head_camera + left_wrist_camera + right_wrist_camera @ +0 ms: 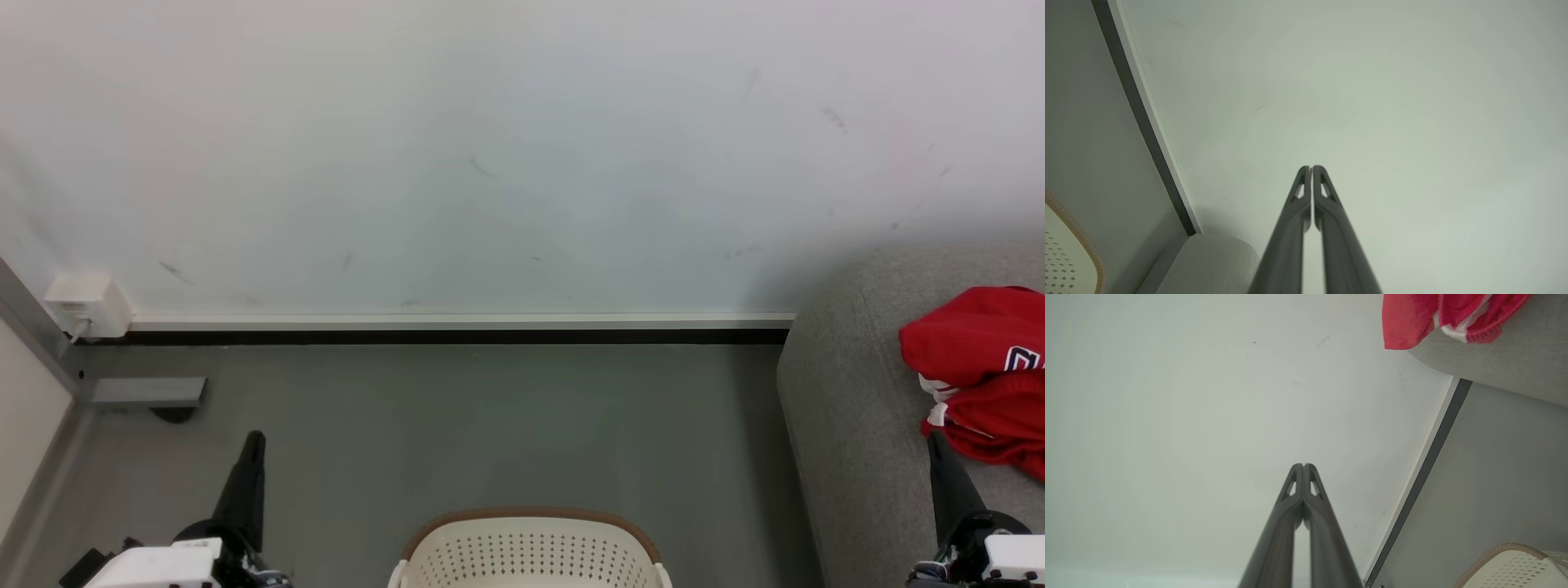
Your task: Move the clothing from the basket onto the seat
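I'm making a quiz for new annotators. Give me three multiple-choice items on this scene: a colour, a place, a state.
1. What colour is the basket rim? A tan-brown B blue C black
2. Where is the jersey? A in the basket B on the floor C on the sofa
3. How are the left end effector and right end effector? A both open B both shut C one holds the jersey
Answers: A, the rim shows tan-brown above white walls; C, red fabric lies on the grey sofa; B, each wrist view shows fingertips together, nothing between.
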Robot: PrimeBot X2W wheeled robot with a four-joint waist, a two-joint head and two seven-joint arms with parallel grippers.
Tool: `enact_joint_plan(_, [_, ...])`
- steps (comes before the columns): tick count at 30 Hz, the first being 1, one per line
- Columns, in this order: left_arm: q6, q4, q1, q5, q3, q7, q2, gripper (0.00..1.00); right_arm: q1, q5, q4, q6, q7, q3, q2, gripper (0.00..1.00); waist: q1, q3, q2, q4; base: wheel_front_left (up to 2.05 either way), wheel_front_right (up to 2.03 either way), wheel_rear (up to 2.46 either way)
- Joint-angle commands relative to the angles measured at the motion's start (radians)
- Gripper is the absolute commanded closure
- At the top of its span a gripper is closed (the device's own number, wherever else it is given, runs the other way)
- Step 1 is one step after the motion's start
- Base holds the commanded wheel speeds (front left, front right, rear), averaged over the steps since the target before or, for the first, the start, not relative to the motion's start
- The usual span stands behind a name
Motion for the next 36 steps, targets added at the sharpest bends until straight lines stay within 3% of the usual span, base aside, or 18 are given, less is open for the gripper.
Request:
enact_joint_plan(1, [-0.006, -0.003, -0.007, -0.015, 0.002, 0.005, 0.007, 1.0, -0.01, 0.007, 0.001, -0.002, 0.003, -0.004, -0.002, 1.0, 0.0, 0.0, 0.0, 0.0, 0.0, 0.0, 0.0])
enact_joint_plan(36, [-0.006, -0.003, -0.006, -0.015, 0.002, 0.005, 0.007, 1.0, -0.01, 0.001, 0.002, -0.002, 0.007, -0.007, 0.001, 1.0, 0.0, 0.0, 0.0, 0.0, 0.0, 0.0, 0.0])
